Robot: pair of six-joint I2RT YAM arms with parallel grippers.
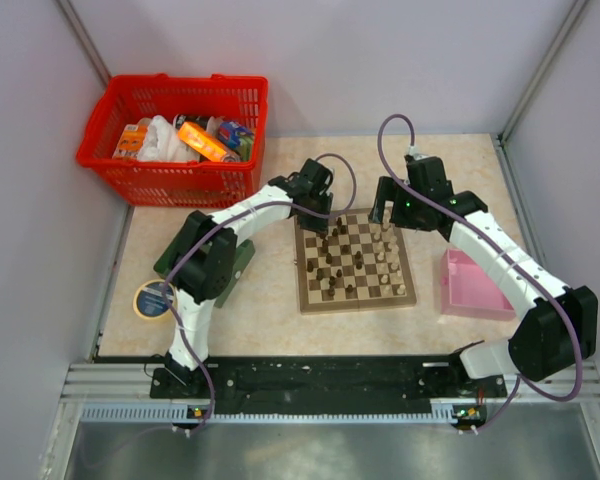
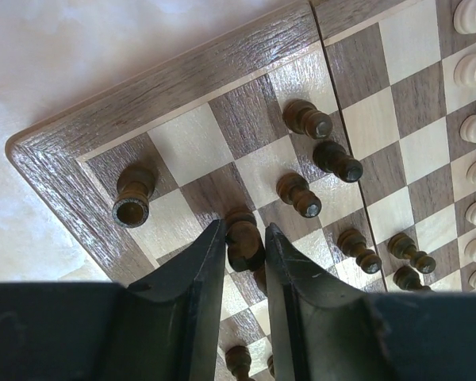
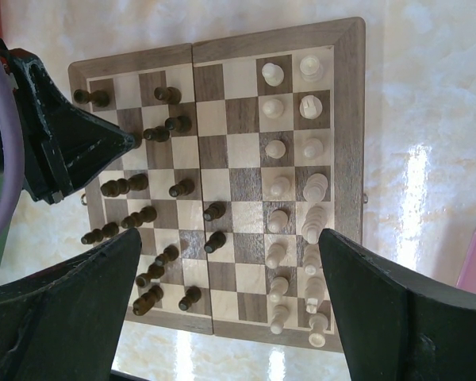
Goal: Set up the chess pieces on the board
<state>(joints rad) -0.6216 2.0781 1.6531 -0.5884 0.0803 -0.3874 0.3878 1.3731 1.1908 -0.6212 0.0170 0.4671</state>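
Observation:
The board (image 1: pixel 358 303) lies mid-table, with dark chess pieces (image 1: pixel 330 265) on its left half and pale ones (image 1: pixel 388 255) on its right. My left gripper (image 1: pixel 320 222) is low over the board's far left corner. In the left wrist view its fingers (image 2: pixel 210 262) press both sides of a dark piece (image 2: pixel 244 242) near the corner of the board (image 2: pixel 182 79). My right gripper (image 1: pixel 385 210) hovers above the far edge, open and holding nothing (image 3: pixel 230 238). Below it, rows of pale pieces (image 3: pixel 279 186) and scattered dark pieces (image 3: pixel 135 184) stand on the board (image 3: pixel 349 119).
A red basket (image 1: pixel 170 135) full of packets stands at the back left. A pink box (image 1: pixel 470 285) sits right of the board. A dark green tray (image 1: pixel 242 262) lies under the left arm, and a tape roll (image 1: pixel 152 299) is near the left edge.

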